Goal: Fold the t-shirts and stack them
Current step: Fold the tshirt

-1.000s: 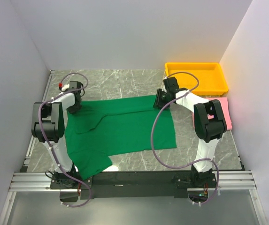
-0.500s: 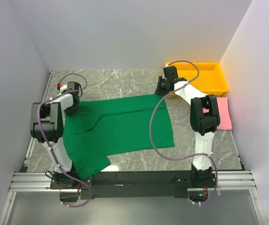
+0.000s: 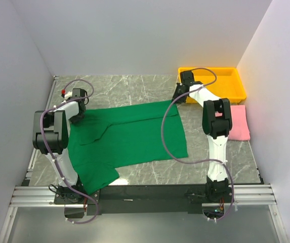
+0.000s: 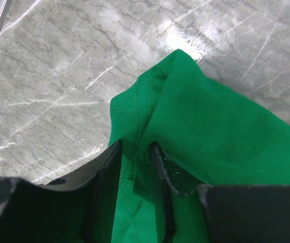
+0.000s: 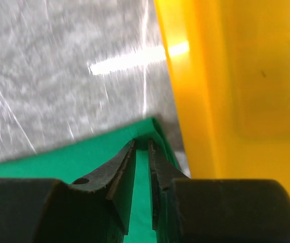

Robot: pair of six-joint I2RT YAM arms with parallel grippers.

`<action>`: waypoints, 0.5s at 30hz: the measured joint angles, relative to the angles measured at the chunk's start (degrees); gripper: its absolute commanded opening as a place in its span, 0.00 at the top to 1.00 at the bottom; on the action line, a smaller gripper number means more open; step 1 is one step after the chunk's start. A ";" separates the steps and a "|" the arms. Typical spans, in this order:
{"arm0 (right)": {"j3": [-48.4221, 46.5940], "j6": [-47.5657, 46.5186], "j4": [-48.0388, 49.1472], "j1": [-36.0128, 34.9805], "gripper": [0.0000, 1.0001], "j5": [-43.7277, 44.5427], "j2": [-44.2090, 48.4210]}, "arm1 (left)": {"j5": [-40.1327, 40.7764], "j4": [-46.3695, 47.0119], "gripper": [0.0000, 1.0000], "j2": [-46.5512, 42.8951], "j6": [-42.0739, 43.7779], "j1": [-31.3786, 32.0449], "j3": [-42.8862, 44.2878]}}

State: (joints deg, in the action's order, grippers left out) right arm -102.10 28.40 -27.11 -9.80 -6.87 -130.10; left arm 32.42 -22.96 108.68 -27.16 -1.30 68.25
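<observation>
The dark green t-shirt [image 3: 129, 136] lies spread across the marble table. My left gripper [image 3: 79, 112] sits at its far left corner. In the left wrist view the left gripper [image 4: 134, 147] is part open around a raised fold of the green t-shirt [image 4: 210, 131] along a stitched hem. My right gripper [image 3: 177, 97] is at the shirt's far right corner, beside the tray. In the right wrist view the right gripper [image 5: 141, 143] has its jaws narrow, pinching the corner of the green t-shirt [image 5: 58, 159]. The folded pink t-shirt [image 3: 238, 124] lies flat at the right, partly behind the right arm.
A yellow plastic tray [image 3: 213, 72] stands at the back right; its wall [image 5: 185, 101] is just right of my right fingers. White walls enclose the table on three sides. The right arm's cable loops over the shirt's right part.
My right gripper has moved toward the far right, up to the tray, drawing the shirt's far right corner along while its jaws narrowed. The left gripper has barely moved.
</observation>
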 measured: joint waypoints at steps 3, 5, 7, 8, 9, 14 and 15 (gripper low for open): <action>-3.58 0.74 -1.09 0.00 0.76 0.20 -2.45 | 0.13 0.00 0.62 0.00 0.00 0.00 -0.04; -5.03 0.87 -1.73 0.00 0.76 0.63 -3.30 | 0.42 0.00 0.61 0.00 -0.07 -0.02 -0.11; -6.01 1.05 -2.05 0.00 0.76 0.85 -3.96 | 0.57 -0.04 0.58 0.00 -0.07 -0.02 -0.11; -6.32 1.03 -2.19 0.00 0.75 0.85 -4.02 | 0.76 -0.04 0.57 0.00 -0.09 -0.07 -0.11; -6.34 0.96 -2.16 0.00 0.75 0.85 -4.02 | 0.90 -0.07 0.55 0.00 -0.09 -0.09 -0.11; -4.83 -0.04 -1.09 0.00 0.65 0.20 -2.78 | 1.42 -0.28 0.42 -0.44 -0.09 -0.26 -0.11; -3.26 -0.39 -0.70 0.00 0.62 0.02 -1.53 | 1.44 -0.48 0.36 -0.63 -0.20 -0.35 -0.11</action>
State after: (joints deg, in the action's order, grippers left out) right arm -105.36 28.01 -27.81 -9.80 -6.85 -131.63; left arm 33.87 -23.44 108.05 -27.35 -1.65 68.14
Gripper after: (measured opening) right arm 0.336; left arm 0.571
